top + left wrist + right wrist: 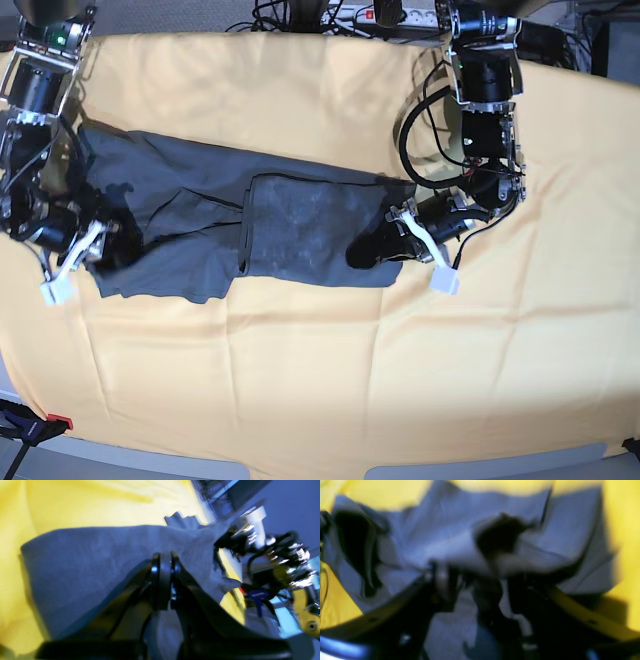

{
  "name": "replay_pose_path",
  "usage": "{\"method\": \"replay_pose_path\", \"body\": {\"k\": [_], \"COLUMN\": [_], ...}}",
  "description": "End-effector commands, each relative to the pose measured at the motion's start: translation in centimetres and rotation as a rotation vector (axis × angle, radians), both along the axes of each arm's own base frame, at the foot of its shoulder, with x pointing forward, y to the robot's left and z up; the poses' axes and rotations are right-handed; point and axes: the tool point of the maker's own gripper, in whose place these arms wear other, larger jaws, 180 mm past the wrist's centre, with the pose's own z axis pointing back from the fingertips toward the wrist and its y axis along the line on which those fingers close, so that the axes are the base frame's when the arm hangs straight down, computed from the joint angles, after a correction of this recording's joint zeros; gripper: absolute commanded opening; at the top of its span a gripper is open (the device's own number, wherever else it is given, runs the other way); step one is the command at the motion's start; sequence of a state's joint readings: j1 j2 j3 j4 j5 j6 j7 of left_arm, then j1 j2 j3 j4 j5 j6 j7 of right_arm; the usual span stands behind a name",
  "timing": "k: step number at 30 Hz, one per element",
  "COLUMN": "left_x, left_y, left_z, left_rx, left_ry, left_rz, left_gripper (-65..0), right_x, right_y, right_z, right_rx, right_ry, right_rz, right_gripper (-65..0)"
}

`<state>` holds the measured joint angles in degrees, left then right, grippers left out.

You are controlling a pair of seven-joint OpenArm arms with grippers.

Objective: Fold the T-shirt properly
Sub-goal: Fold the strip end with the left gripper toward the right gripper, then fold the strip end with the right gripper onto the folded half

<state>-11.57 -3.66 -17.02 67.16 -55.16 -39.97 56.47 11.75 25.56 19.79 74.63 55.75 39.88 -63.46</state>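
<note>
Left gripper (pixel 163 580): in its own wrist view the two black fingers are pressed flat together, closed at the near edge of the T-shirt (pixel 100 562). Grey cloth runs up to the fingers and shows again beneath them, but whether any is pinched between them cannot be told. The base view places this gripper (pixel 372 247) at the shirt's end on that view's right, low on the cloth, though there its fingers are a dark blur.

Right gripper (pixel 482 580): the wrist view is badly smeared. The two arms of the gripper appear spread, with rumpled cloth lying between and beyond them; the fingertips cannot be resolved, but the gripper is open and holds nothing. The base view shows it (pixel 100 243) at the opposite end of the shirt, over the bunched edge.

T-shirt (pixel 230 225): only the base view gives the whole garment, stretched lengthwise between the two grippers, one panel folded over near the middle. It lies on the yellow tablecloth (pixel 330 380).
</note>
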Motion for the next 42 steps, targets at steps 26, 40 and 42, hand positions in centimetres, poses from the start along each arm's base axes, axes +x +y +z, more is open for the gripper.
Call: {"method": "replay_pose_path", "body": {"k": [26,40,42], "left_x": [0.4,0.4,0.4], "left_y": [1.4,1.4,1.5], "left_z": [-0.2,-0.3,-0.2], "left_rx": [0.042,0.042,0.041], "left_ry": [0.017,0.018,0.019], "left_rz": [0.018,0.016,0.015], "left_gripper": [-65.0,-65.0,-65.0], "right_x": [-7.6,-7.1,-6.8], "right_y": [-6.2,0.1,0.4], "right_z": [-3.6,-2.5,-2.4], "right_rx": [0.117,0.370,0.383], "right_ry": [0.078,0.023,0.011], "right_rz": [-0.306,-0.198,-0.203], "right_gripper": [-22.6,-22.6,-22.6]}}
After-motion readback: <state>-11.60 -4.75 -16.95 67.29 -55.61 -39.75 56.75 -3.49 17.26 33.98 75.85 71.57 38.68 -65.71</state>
